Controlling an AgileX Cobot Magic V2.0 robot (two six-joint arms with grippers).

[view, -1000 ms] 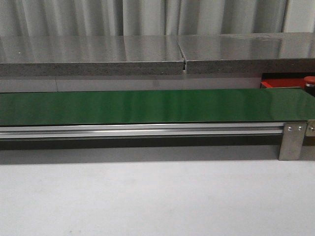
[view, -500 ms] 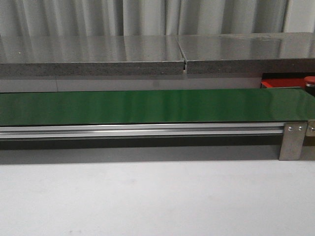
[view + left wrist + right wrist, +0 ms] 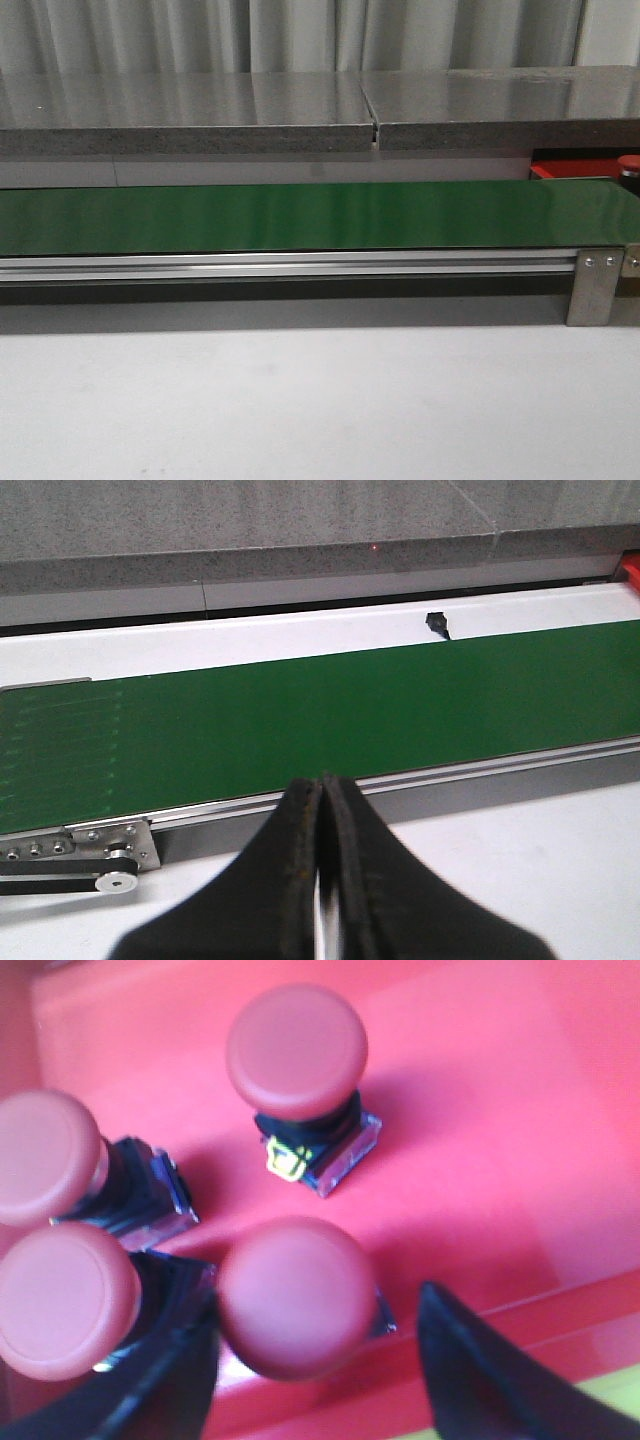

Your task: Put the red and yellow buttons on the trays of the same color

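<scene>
Your right gripper [image 3: 315,1360] hangs over the red tray [image 3: 520,1100] with its dark fingers [image 3: 470,1370] spread wide, one on each side of a red button [image 3: 297,1295] that stands on the tray between them. From this blurred close view you cannot tell whether either finger touches the cap.

Three more red buttons stand upright on the same tray: one [image 3: 297,1052] well apart beyond the gripper, with a small yellow mark on its dark body too soft to read, and two [image 3: 45,1155] [image 3: 68,1300] crowded together beside the one finger.

Your left gripper [image 3: 322,880] is pressed together with nothing between the fingers, just short of the green belt [image 3: 300,710].

In the front view the belt [image 3: 300,215] runs across the table [image 3: 300,400], with the tray's red edge [image 3: 575,168] and one red cap [image 3: 629,163] showing at its far right end.

No readable writing or brand shows anywhere.
</scene>
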